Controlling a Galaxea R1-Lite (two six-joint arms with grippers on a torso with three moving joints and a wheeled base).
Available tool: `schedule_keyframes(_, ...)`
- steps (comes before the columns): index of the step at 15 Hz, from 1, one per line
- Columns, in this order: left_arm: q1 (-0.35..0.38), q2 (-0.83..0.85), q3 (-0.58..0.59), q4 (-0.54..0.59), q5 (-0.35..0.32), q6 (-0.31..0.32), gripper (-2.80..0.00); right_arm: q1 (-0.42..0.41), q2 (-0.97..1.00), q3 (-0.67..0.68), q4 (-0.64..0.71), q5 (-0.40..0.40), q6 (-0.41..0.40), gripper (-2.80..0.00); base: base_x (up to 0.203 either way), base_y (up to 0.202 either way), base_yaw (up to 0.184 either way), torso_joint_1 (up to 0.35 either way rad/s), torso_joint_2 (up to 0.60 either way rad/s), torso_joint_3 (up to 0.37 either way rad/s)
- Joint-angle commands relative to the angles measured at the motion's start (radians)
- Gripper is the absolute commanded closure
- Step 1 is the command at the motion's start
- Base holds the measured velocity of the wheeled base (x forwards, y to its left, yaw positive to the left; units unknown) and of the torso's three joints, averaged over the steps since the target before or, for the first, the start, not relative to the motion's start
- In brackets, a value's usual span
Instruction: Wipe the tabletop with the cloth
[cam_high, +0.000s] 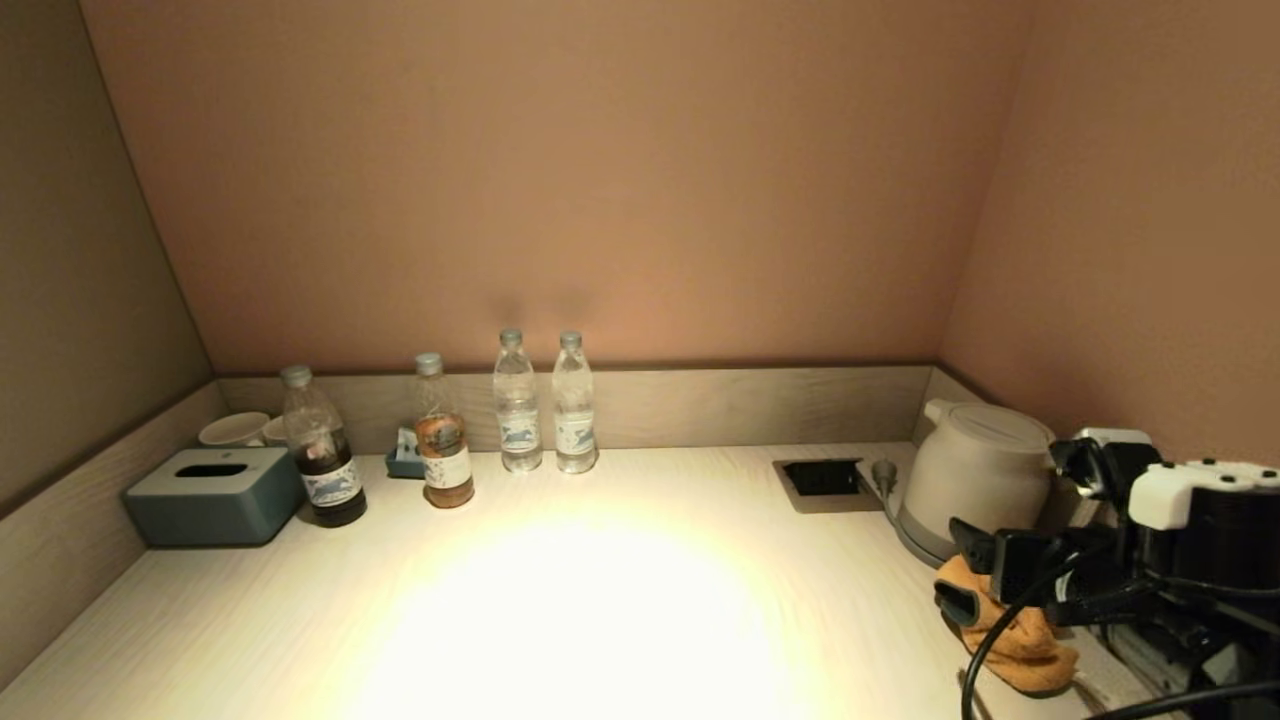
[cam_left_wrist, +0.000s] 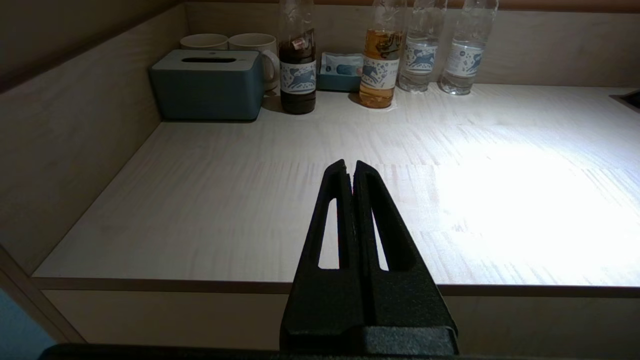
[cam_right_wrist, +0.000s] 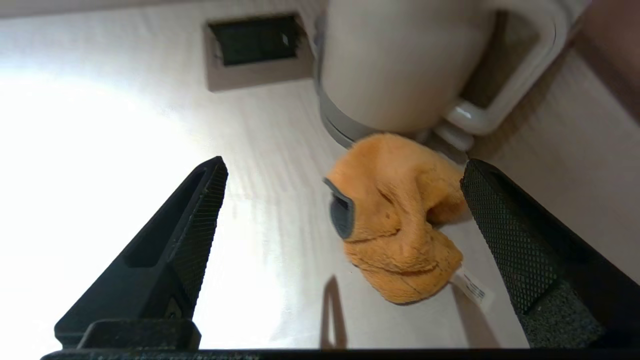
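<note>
One small cloth (cam_right_wrist: 395, 220) is all this job needs, and it lies crumpled in a soft orange heap on the worktop (cam_high: 600, 600), at the robot's right near the front edge, just in front of the pale kettle (cam_high: 975, 470) and apparently touching its base. From where I stand the right gripper (cam_right_wrist: 342, 175) hangs above it with its jaws spread wide, holding nothing; the heap sits between them but nearer one finger than the other. The left gripper (cam_left_wrist: 350, 167) is parked off the worktop's front edge, jaws pressed together and empty.

That rag looks light, fluffy and limp. I would guess it will squash flat under a pinch and drape from whatever part is gripped. It should not slip much against the ribbed pads. The raised fold in the middle of the heap looks the best place to take hold, with the jaws centred over it first. The dark edging and the little white tag at the rim offer too little to grip. The kettle close behind leaves small room for error.
</note>
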Motion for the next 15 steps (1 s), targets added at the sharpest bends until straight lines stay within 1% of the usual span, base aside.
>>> schedule_keyframes(1, 0.0, 0.002, 0.0, 0.0, 0.0, -0.001, 0.0, 0.041, -0.119, -0.011, 0.076, -0.001, -0.001, -2.8, 0.0, 0.0, 0.0, 0.0, 0.0, 0.0)
schedule_keyframes(3, 0.0, 0.002, 0.0, 0.0, 0.0, -0.001, 0.0, 0.058, -0.143, -0.028, 0.109, -0.002, -0.001, -2.8, 0.0, 0.0, 0.0, 0.0, 0.0, 0.0)
schedule_keyframes(4, 0.0, 0.002, 0.0, 0.0, 0.0, -0.001, 0.0, 0.07, -0.187, -0.051, 0.139, -0.001, -0.001, -2.8, 0.0, 0.0, 0.0, 0.0, 0.0, 0.0)
schedule_keyframes(5, 0.0, 0.002, 0.0, 0.0, 0.0, -0.001, 0.0, 0.081, -0.219, -0.073, 0.169, -0.002, -0.001, 0.0, 0.0, 0.0, 0.0, 0.0, 0.0, 0.0)
schedule_keyframes(7, 0.0, 0.002, 0.0, 0.0, 0.0, -0.001, 0.0, 0.095, -0.24, -0.095, 0.209, -0.001, -0.001, 0.0, 0.0, 0.0, 0.0, 0.0, 0.0, 0.0)
schedule_keyframes(9, 0.0, 0.002, 0.0, 0.0, 0.0, -0.001, 0.0, 0.113, -0.344, -0.164, 0.314, -0.001, -0.001, 0.0, 0.0, 0.0, 0.0, 0.0, 0.0, 0.0)
schedule_keyframes(11, 0.0, 0.002, 0.0, 0.0, 0.0, -0.001, 0.0, 0.123, -0.406, -0.24, 0.426, -0.001, -0.001, 0.0, 0.0, 0.0, 0.0, 0.0, 0.0, 0.0)
schedule_keyframes(13, 0.0, 0.002, 0.0, 0.0, 0.0, -0.001, 0.0, 0.126, -0.445, -0.286, 0.485, 0.0, -0.001, 0.0, 0.0, 0.0, 0.0, 0.0, 0.0, 0.0)
schedule_keyframes(15, 0.0, 0.002, 0.0, 0.0, 0.0, -0.001, 0.0, 0.126, -0.476, -0.3, 0.512, -0.001, -0.001, 0.0, 0.0, 0.0, 0.0, 0.0, 0.0, 0.0)
